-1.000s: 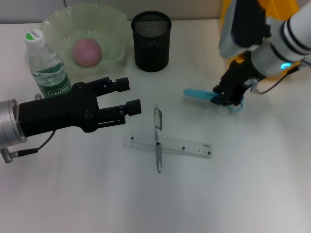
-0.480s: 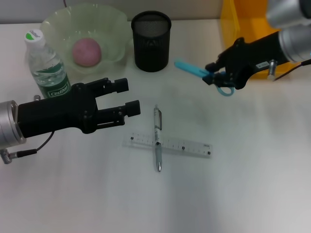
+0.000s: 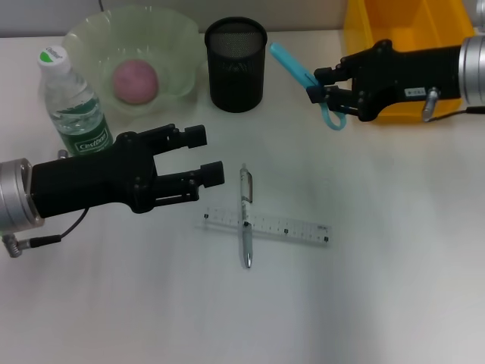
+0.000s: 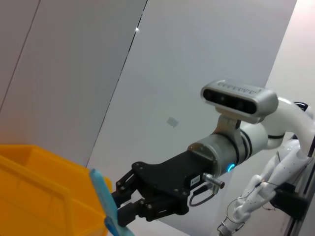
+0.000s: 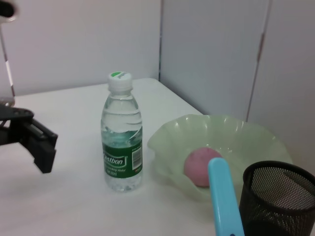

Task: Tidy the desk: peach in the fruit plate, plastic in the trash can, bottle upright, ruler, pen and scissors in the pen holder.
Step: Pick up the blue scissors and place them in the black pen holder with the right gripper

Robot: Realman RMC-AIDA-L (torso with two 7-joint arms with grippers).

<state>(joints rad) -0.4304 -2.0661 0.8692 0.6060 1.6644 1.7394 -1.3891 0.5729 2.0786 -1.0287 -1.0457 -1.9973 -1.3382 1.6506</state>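
My right gripper (image 3: 324, 85) is shut on the blue scissors (image 3: 290, 61) and holds them in the air just right of the black mesh pen holder (image 3: 236, 64). The scissors (image 5: 224, 196) point toward the holder (image 5: 278, 196). My left gripper (image 3: 204, 154) hovers open over the table, left of the pen (image 3: 245, 216) that lies across the clear ruler (image 3: 292, 227). The peach (image 3: 135, 81) sits in the green fruit plate (image 3: 83, 30). The bottle (image 3: 72, 102) stands upright beside the plate. Plastic is in view.
The yellow trash can (image 3: 379, 23) stands at the back right, behind my right arm. The bottle (image 5: 122, 135) and fruit plate (image 5: 246, 132) crowd the back left. The pen and ruler lie on the white table (image 3: 379, 265).
My right gripper lifted the scissors off the table and carried them back and left toward the pen holder. The left gripper barely moved.
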